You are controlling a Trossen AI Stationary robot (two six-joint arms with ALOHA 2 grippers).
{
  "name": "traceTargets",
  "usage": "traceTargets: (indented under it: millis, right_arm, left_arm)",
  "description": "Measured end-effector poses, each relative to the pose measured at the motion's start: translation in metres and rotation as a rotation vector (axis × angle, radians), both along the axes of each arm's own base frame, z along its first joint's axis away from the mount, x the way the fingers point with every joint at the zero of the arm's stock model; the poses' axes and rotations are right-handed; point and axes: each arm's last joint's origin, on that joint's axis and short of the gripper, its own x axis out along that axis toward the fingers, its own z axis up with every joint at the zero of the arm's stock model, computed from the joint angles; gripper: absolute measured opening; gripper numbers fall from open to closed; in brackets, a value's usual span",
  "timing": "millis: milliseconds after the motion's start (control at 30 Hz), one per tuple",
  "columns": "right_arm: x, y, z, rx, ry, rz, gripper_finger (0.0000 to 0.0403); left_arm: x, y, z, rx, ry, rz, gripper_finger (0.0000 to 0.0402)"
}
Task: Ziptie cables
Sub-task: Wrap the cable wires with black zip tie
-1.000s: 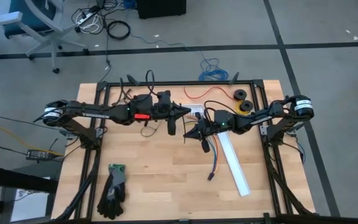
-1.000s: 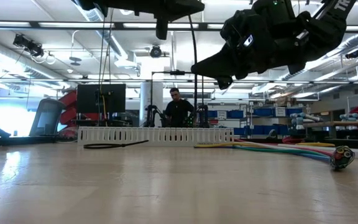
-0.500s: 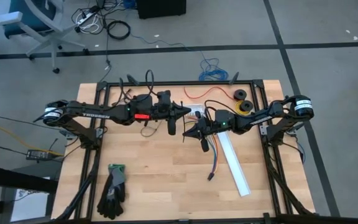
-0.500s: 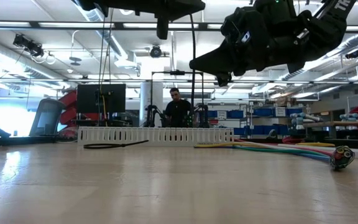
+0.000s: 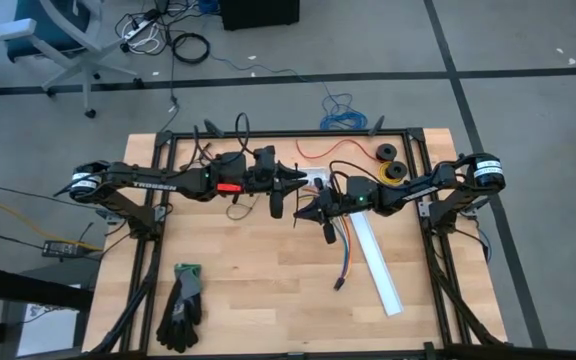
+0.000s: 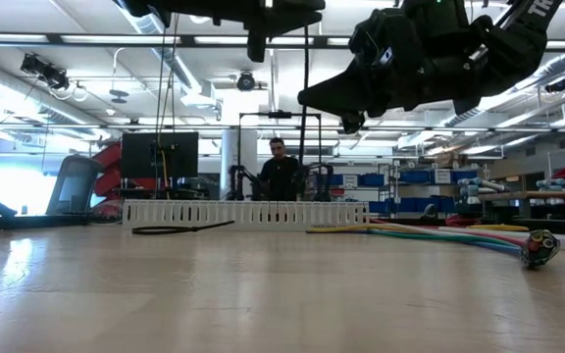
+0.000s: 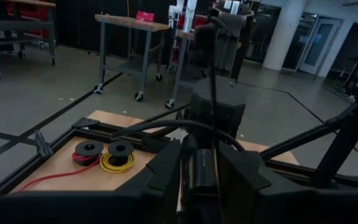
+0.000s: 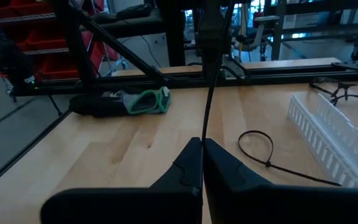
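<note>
The cables point(image 5: 345, 250), a bundle of coloured wires, lie flat on the table near the right side, and their dark connector point(image 6: 539, 247) rests on the wood. Both grippers hover above the table's middle, clear of the cables. A thin black ziptie point(image 8: 210, 81) runs between them. My left gripper point(image 5: 296, 178) is part open, and my right gripper point(image 5: 303, 214) is shut on it, tip to tip with the left. In the low view the ziptie point(image 6: 307, 147) hangs as a thin dark line. My left gripper point(image 7: 204, 180) has a dark piece of the ziptie point(image 7: 204, 165) between its two fingers, and the black strip point(image 7: 166, 124) arcs away from it. The ziptie is lifted clear of the table. My right gripper point(image 8: 202, 144) pinches the ziptie's strip point(image 8: 203, 127) between its fingertips. The strip runs straight from there toward the left gripper, off the table.
A white slotted channel point(image 5: 378, 262) lies beside the cables. A second, looped ziptie point(image 8: 257, 146) lies on the wood. Dark gloves point(image 5: 181, 305) sit at the near left. Wire spools point(image 5: 388, 165) and a red wire point(image 5: 333, 150) sit at the far edge. A person point(image 6: 281, 175) stands beyond the table.
My right gripper has crept slightly up and toward the left gripper. The ziptie between them hangs straighter than before. The cables have stayed where they were.
</note>
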Motion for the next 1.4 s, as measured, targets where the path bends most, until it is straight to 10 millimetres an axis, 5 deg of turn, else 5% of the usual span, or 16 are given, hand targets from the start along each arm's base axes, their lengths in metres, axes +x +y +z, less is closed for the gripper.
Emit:
traceTargets:
  millis: [600,1167,1400]
  right_arm:
    - [-0.012,0.007,-0.01,0.018,-0.021,-0.053,0.0]
    - [-0.014,0.008,-0.013,0.044,-0.013,-0.039,0.0]
    - [-0.014,0.011,-0.013,0.051,-0.017,-0.031,0.0]
  left_arm:
    - [-0.011,0.0,0.013,0.003,-0.026,0.012,0.0101]
    - [0.002,0.0,0.002,-0.023,-0.041,-0.034,0.0101]
    - [-0.011,0.009,0.013,-0.02,-0.036,-0.015,0.0101]
